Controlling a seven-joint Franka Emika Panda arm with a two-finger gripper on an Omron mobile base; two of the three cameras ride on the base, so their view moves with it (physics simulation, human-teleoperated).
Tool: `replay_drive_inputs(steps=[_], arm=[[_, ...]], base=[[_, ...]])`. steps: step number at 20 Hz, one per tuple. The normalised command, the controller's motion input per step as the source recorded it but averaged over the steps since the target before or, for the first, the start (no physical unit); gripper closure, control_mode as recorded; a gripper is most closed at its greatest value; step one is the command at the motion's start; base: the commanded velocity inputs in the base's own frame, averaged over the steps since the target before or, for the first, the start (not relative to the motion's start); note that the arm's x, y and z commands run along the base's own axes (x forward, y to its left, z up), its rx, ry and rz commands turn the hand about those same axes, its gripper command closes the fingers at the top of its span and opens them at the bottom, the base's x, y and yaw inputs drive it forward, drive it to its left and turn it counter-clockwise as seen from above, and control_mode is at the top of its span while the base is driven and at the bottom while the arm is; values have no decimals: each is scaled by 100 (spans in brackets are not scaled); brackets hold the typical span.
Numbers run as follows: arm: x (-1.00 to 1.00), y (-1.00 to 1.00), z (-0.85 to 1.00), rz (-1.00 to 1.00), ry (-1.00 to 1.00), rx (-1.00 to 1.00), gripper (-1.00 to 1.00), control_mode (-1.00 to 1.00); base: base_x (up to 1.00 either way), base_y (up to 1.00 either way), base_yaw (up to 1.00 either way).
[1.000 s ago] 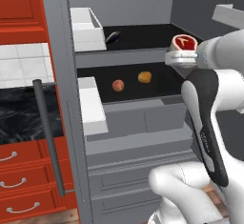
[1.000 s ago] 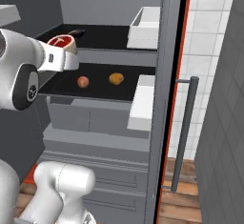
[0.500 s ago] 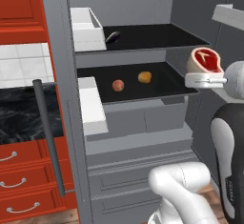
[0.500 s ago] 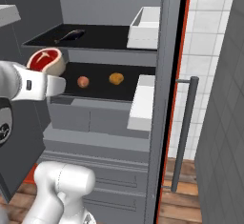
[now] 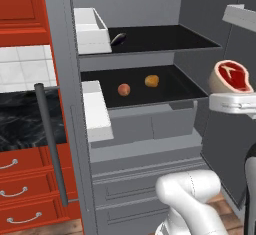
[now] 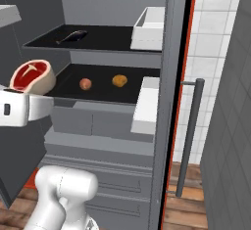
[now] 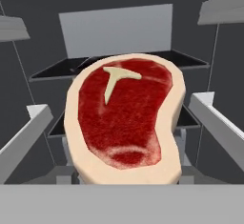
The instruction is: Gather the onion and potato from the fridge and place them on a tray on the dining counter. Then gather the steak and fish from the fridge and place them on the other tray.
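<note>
Fridge [image 5: 150, 144] stands open, black shelves and white door bins [image 5: 92, 31] exposed. Gripper [image 5: 235, 99] is out in front of the shelves, clear of them, steak [image 5: 231, 76] standing upright on it: red face, pale fat rim, T-shaped bone. Fingertips are hidden behind the meat in the hand view, so the clamp is inferred: jaws look part-closed on the steak's lower edge. Fish [image 6: 72, 35] lies on the upper shelf [image 6: 108, 40]. Below, a reddish round item [image 5: 124, 89] and an orange-brown one [image 5: 152, 81] sit side by side, apart.
</note>
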Motion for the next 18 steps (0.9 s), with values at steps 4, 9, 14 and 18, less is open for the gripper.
replay_drive_inputs(steps=[4,9,14,18], arm=[[-17,0,0,0,0,0,100,-100],[0,0,-8,0,0,0,100,-100],[0,0,-28,0,0,0,100,-100],[0,0,-20,0,0,0,100,-100]], base=[[0,0,0],[0,0,0],[0,0,0],[0,0,0]])
